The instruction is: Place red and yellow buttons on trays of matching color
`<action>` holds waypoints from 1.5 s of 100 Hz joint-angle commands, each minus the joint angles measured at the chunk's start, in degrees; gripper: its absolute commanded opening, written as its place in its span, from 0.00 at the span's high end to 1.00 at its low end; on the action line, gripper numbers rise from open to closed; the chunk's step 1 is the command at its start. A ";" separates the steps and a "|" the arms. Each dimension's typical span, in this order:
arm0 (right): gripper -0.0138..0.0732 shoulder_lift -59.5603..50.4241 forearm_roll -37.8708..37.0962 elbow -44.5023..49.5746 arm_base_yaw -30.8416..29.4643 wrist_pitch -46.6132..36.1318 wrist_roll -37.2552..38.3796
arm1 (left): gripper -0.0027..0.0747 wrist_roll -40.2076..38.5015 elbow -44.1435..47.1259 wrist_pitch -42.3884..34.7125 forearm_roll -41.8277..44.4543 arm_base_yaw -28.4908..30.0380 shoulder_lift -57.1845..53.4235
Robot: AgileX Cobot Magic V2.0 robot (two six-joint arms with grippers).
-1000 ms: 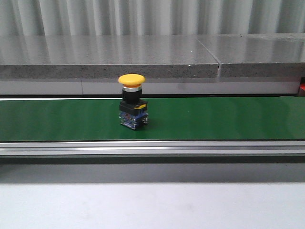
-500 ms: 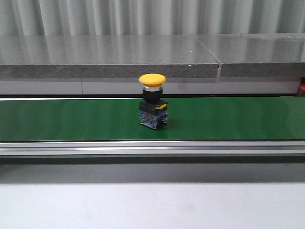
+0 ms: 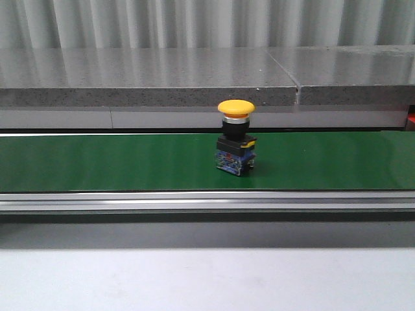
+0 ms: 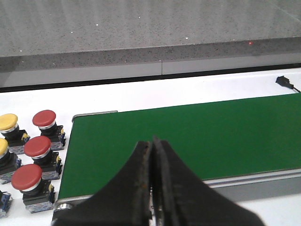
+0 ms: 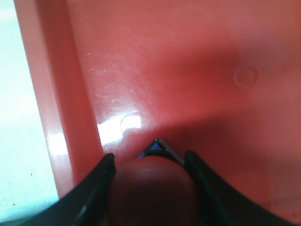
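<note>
yellow button [image 3: 235, 137] stands upright on the green conveyor belt [image 3: 97, 162], a bit right of centre in the front view, nothing touching it, no arm in that view

left gripper [image 4: 151, 155] hangs over the near edge of the belt, jaws pressed together, nothing held

beside the belt's end in the left wrist view a waiting stock sits on the white table [image 4: 141, 94]: three red buttons [image 4: 37, 150] and two yellow-capped ones [image 4: 8, 125] at the frame edge, all upright, close together, well apart from the gripper

right gripper [image 5: 149, 176] is over the red tray [image 5: 188, 70], jaws clamped on a red button [image 5: 150, 183], dark red cap filling the gap, blue corner of its base peeking out beyond. cannot tell if the base touches the tray floor yet, looks near the tray's side wall

Progress: no button visibly sitting loose on any tray; yellow tray not in view. One red looks about to be placed, judging by the tray beneath it. Left: release that red, pick the yellow off the belt, then feed and sort the stock, so likely early to mid task
</note>
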 commanded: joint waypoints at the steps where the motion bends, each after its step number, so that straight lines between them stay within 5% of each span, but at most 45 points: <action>1: 0.37 -3.04 0.15 -1.76 -0.45 -1.09 -0.47 | 0.99 -0.15 -1.50 -4.03 -0.75 -0.51 0.49; 8: 0.20 -3.17 0.10 -1.76 -0.64 -0.25 -0.47 | 0.99 -0.15 -1.50 -4.03 -0.75 -0.51 0.49; 19: 0.10 -4.27 0.04 -1.76 -0.68 0.02 -0.47 | 0.99 -0.15 -1.50 -4.03 -0.75 -0.51 0.49; 61: 0.10 -20.50 -0.14 -1.09 -0.40 7.81 -3.28 | 0.99 -0.15 -1.50 -4.03 -0.75 -0.51 0.49; 83: 0.10 -31.54 -0.07 8.80 1.67 10.31 -5.07 | 0.99 -0.15 -1.50 -4.03 -0.75 -0.51 0.49; 120: 0.10 -47.67 1.14 32.51 13.00 9.67 -5.50 | 0.99 -0.15 -1.50 -4.03 -0.75 -0.51 0.49; 150: 0.10 -49.04 1.22 36.50 23.13 11.70 -5.57 | 0.99 -0.15 -1.50 -4.03 -0.75 -0.51 0.49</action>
